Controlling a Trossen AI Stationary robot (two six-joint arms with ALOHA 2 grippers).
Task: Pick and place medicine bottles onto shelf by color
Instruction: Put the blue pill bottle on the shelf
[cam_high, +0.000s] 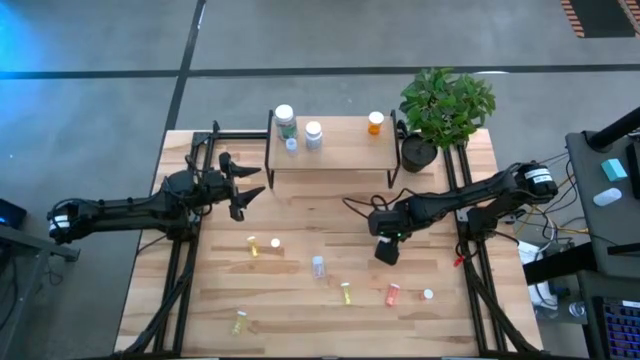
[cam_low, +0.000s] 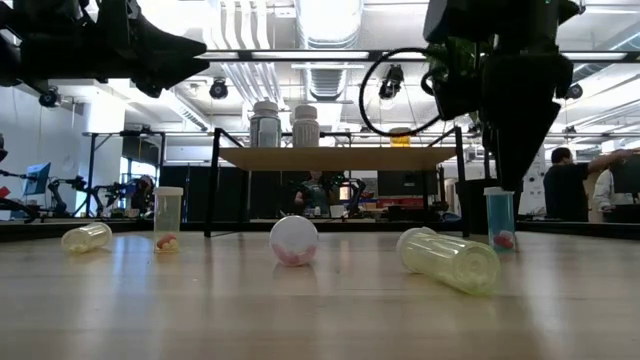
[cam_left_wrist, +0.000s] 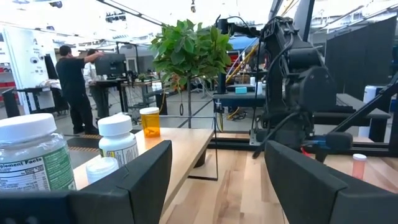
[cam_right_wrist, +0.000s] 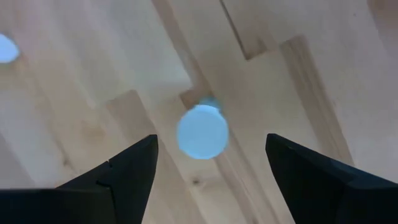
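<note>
Medicine bottles (cam_high: 318, 265) scattered on plank table (cam_high: 300, 330), shelf (cam_high: 340, 150) behind, both jaws open, empty, people beyond

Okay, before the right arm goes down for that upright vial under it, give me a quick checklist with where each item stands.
1. Right claw open: ok, both fingers spread wide in its wrist view.
2. Vial lined up between the fingers: ok, its white cap sits in the gap, seen from above.
3. Vial upright: ok, it stands on the tabletop in the low view.
4. Nothing held yet: ok, the fingers are clear of the cap.
5. Free space on the shelf: ok, bare board between the white bottles and the orange bottle.
6. Left claw out of the way: ok, open beside the shelf's left end.
</note>
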